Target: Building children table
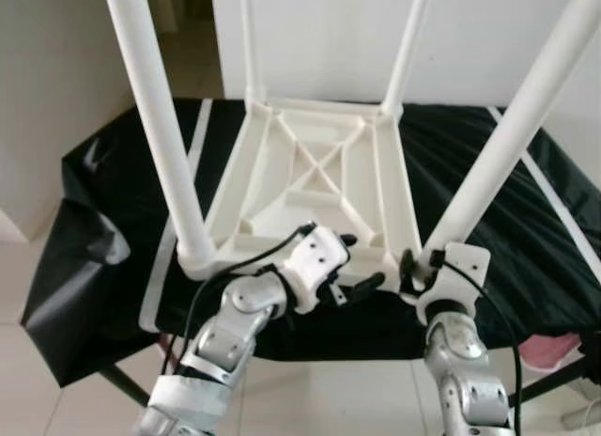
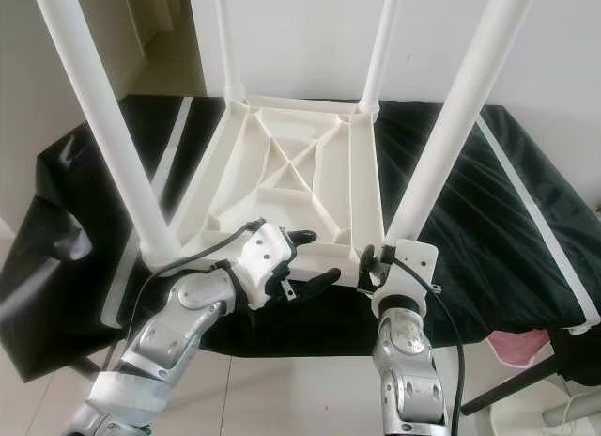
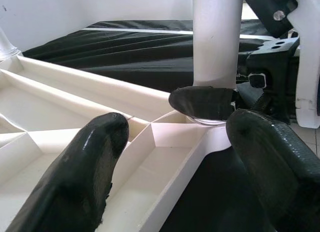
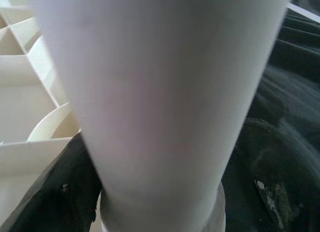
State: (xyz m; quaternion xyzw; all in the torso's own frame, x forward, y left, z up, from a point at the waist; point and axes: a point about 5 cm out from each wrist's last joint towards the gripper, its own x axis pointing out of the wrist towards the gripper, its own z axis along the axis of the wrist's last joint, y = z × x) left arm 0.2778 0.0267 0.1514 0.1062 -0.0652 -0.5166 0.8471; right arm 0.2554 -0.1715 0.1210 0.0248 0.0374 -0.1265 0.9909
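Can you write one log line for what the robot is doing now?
white plastic children's table upside down on black cloth | right gripper around near-right leg | left gripper open at rim

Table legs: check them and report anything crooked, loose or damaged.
Nothing stands out. The upturned white tabletop lies flat on the black cloth, with all four legs seated at its corners. The right gripper clasps the near right leg at its base; the left gripper hovers open beside.

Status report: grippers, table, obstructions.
Right gripper shut on near-right leg at its base. Left gripper open over upturned tabletop. Four legs upright.
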